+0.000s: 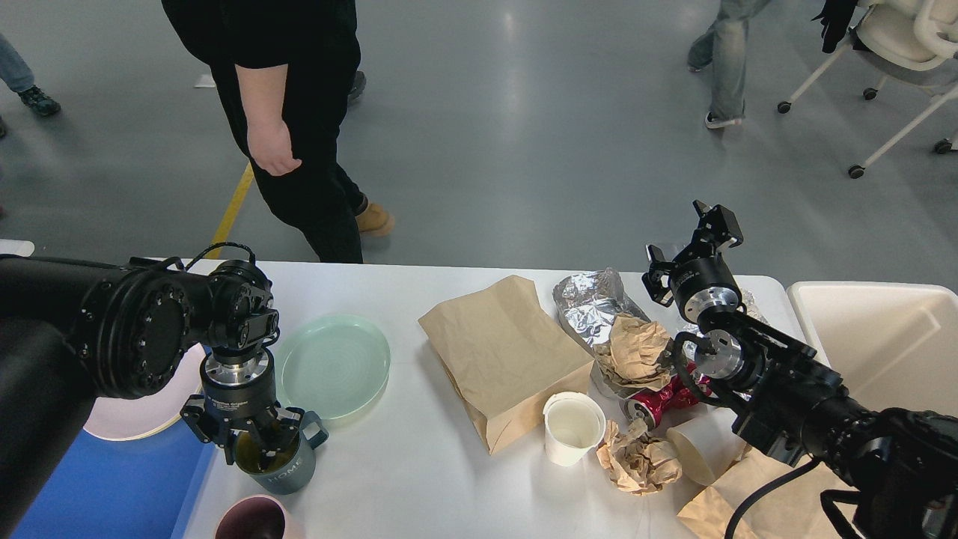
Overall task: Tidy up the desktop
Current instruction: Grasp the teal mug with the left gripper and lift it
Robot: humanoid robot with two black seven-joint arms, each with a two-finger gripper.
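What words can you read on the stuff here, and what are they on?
"HOME": on the side of the teal mug under the left gripper.
White lettering on both grippers' black collars: too small to read.
Red can: any print is too blurred to read.
Nothing else shows writing.

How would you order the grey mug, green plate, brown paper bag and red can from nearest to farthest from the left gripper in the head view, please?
1. Grey mug, directly beneath the left gripper.
2. Green plate, just right.
3. Brown paper bag, mid-table.
4. Red can, far right.
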